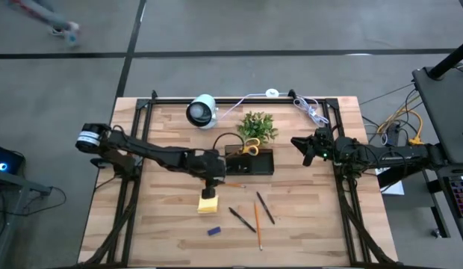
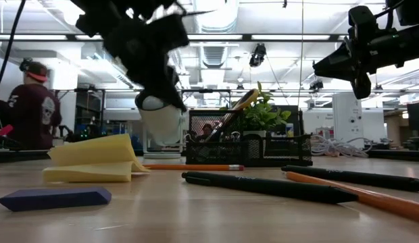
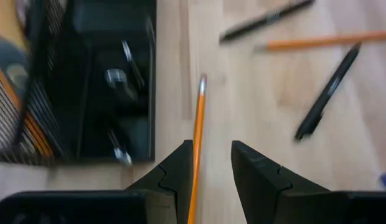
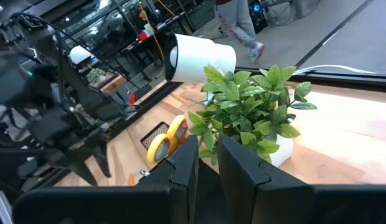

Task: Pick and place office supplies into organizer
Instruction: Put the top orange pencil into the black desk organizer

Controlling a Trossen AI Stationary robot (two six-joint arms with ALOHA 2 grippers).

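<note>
The black mesh organizer (image 1: 250,162) stands at mid-table, with the yellow-handled scissors (image 1: 251,148) upright in it. My left gripper (image 1: 210,183) hovers open at the organizer's near left corner. It is above an orange pencil (image 3: 198,118) that lies flat on the table. In the left wrist view the pencil runs along the inner edge of one finger (image 3: 178,167). The yellow sticky-note pad (image 1: 208,203), blue block (image 1: 213,231), two dark pens (image 1: 241,219) (image 1: 265,208) and a second orange pencil (image 1: 257,215) lie nearer the table's near edge. My right gripper (image 1: 305,146) waits in the air to the right of the organizer, its fingers a narrow gap apart.
A green potted plant (image 1: 257,125) and a white round lamp (image 1: 202,110) stand behind the organizer. White cables (image 1: 310,110) lie at the far right corner. Black frame rails (image 1: 134,172) run along both sides. Small clips (image 3: 118,78) lie inside the organizer. A person (image 2: 30,101) shows in the room beyond.
</note>
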